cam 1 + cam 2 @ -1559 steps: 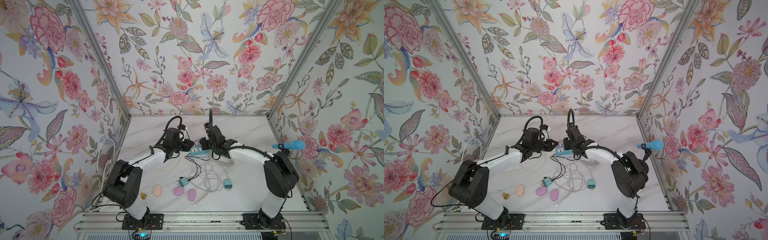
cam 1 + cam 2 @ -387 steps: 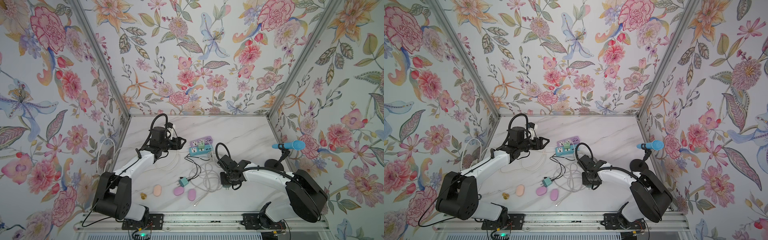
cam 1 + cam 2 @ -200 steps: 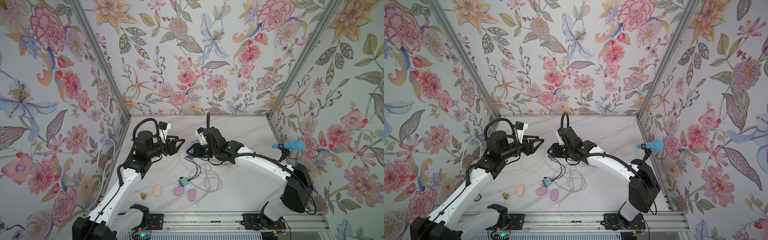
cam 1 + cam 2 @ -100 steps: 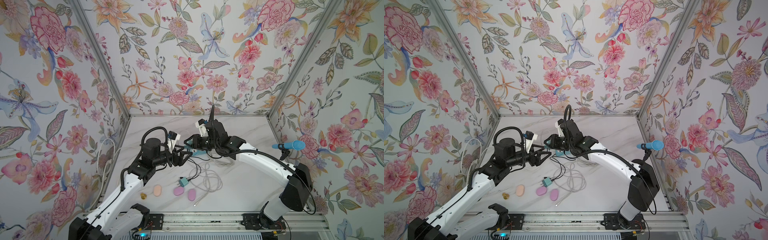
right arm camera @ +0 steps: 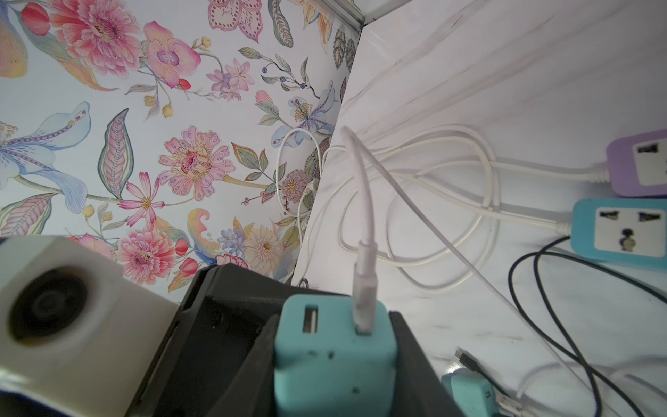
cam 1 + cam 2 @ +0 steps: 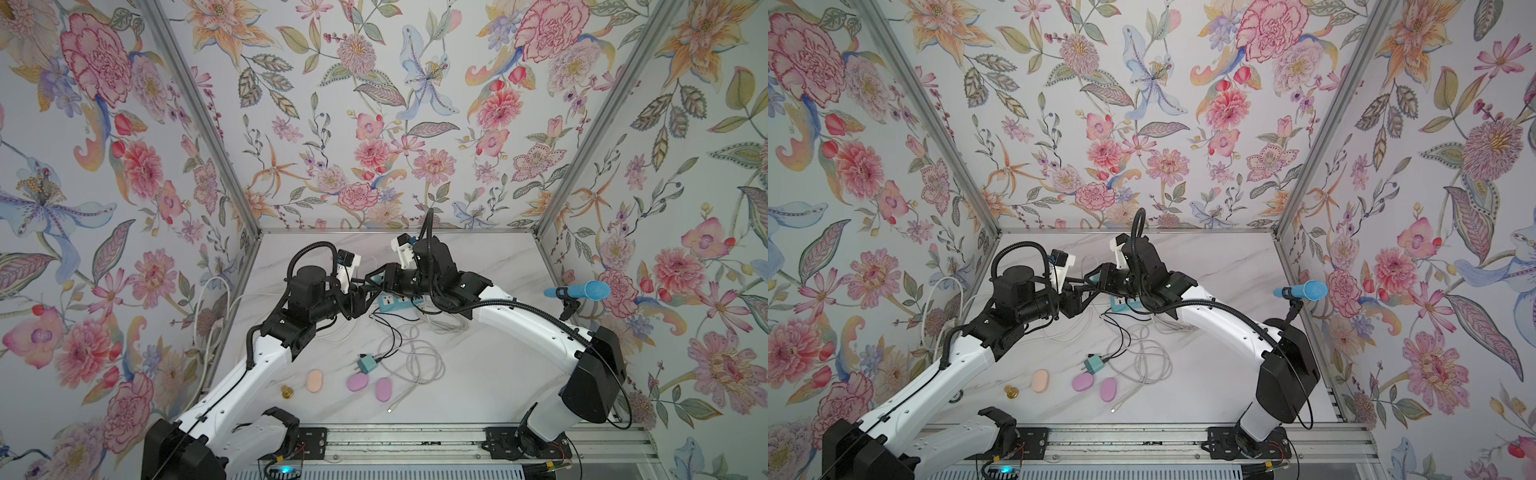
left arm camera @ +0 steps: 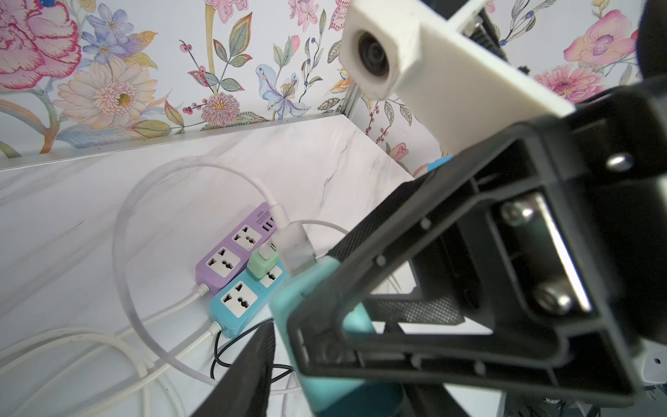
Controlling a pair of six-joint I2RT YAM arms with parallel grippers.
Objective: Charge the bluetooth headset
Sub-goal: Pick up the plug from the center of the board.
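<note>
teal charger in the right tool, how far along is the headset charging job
Done: a white cable is plugged into one port of the teal charger. In hand: the right tool grips that charger, with the left tool close beside it. Left: the charger is in neither the blue power strip nor the purple strip, and the three oval pods near the front lie untouched by either tool.

"Where's the white-and-black left arm (image 6: pixel 249 370)?"
"Stretched forward and inward; its black left gripper (image 6: pixel 360 294) meets the other one tip to tip; its jaw state is unclear."
"And the white-and-black right arm (image 6: pixel 528 320)?"
"Elbow bent, reaching inward; the black right gripper (image 6: pixel 373 277) clamps a teal plastic charger block (image 5: pixel 332 357)."
</note>
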